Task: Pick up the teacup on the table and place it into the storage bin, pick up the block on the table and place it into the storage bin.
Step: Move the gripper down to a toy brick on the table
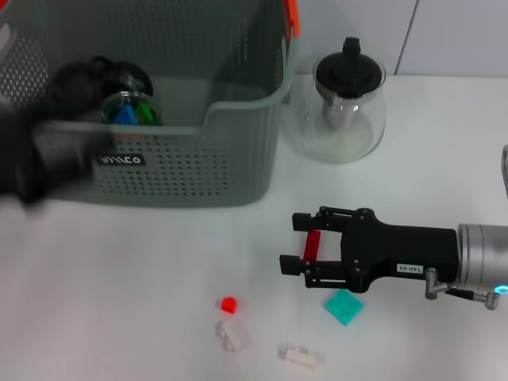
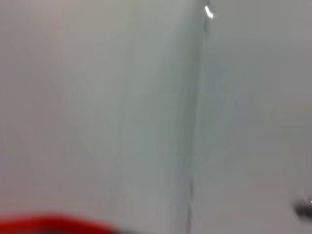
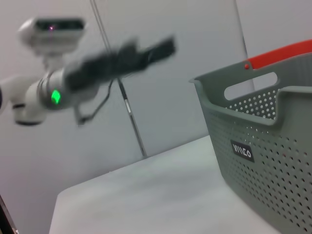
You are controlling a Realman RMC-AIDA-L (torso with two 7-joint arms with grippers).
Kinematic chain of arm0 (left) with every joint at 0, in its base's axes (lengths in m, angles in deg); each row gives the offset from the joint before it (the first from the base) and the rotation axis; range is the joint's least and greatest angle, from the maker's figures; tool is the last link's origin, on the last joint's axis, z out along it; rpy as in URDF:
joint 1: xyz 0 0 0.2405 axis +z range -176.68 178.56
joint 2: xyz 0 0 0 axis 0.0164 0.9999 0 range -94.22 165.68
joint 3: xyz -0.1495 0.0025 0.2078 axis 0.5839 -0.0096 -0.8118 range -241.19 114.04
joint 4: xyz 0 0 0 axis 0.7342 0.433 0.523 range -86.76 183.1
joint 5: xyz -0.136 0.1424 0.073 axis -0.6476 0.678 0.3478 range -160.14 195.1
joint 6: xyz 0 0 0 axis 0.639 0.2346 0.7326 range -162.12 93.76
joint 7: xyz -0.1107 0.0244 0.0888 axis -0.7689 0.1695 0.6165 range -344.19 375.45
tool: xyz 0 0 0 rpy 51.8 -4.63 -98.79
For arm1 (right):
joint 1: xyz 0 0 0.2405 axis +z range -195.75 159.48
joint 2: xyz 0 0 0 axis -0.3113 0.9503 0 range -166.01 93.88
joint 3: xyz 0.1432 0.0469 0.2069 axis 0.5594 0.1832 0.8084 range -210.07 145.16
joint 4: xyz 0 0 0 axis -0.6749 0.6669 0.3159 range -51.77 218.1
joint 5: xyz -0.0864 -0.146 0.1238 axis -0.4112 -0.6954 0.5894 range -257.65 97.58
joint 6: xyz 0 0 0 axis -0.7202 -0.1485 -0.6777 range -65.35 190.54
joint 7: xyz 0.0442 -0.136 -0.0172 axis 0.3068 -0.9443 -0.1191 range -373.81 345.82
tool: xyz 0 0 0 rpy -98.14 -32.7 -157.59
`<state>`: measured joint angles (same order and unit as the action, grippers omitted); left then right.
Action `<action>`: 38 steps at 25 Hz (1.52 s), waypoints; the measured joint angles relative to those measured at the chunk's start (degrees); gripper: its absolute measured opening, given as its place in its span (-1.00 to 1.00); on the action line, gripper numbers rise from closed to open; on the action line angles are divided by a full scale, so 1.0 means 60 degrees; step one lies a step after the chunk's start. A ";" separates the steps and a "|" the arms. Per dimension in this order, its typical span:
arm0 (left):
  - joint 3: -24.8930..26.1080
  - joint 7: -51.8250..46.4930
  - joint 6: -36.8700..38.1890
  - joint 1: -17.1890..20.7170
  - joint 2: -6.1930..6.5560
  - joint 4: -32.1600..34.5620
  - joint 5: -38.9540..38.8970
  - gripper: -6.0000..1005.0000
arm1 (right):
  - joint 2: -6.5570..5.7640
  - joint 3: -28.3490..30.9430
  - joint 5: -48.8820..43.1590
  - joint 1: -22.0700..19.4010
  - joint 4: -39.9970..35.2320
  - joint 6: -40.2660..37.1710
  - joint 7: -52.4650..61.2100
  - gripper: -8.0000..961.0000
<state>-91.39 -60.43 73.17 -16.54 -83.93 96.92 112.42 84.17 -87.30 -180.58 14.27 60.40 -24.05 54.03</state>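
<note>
While the head view has my right end effector [image 1: 295, 242] low over the worktop [image 1: 119, 286] in front of the storage bin [image 1: 190, 171], I can see a red block [image 1: 313, 245] standing between its fingers, so I judge it clenched on that block and the block step to be the one in hand. A glass teacup [image 1: 132, 109] with blue and green bits inside already sits in the bin, so that half looks done. A teal block [image 1: 344, 307] lies just beside my right end effector on the near side, a small red piece [image 1: 228, 304] and two white pieces [image 1: 232, 335] rest nearer the front edge, and a glass teapot [image 1: 341, 99] stands just beside the bin's right wall. My left arm [image 1: 32, 159] shows as a dark blur against the bin's front left; whether its fingers are parted or closed I cannot tell. The left wrist view gives only blurred grey wall and a red strip at its edge, nothing usable. The right wrist view shows the bin's perforated wall, black label and orange handle [image 3: 280, 53], with my left arm blurred beyond. Next, I reckon, lift the block above the rim, carry it over the opening, clear of the teapot, and release.
</note>
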 joint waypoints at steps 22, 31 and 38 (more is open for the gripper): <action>-0.0241 0.7069 -0.3098 0.0253 -0.0784 -0.4724 0.4429 0.16 | 0.0015 -0.0001 -0.0001 -0.0030 0.0001 -0.0002 0.0001 0.65; -0.0381 0.7591 -0.4114 -0.0025 -0.0808 -0.5390 0.4389 0.12 | 0.0015 0.0000 -0.0001 -0.0024 0.0000 -0.0001 0.0015 0.65; -0.0369 0.7770 -0.4458 -0.0092 -0.0824 -0.5618 0.4381 0.07 | 0.0015 0.0000 -0.0001 -0.0055 0.0000 -0.0001 0.0015 0.65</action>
<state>-93.60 -13.81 46.42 -17.09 -88.87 63.21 138.71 84.26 -87.30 -180.58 13.94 60.40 -24.06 54.12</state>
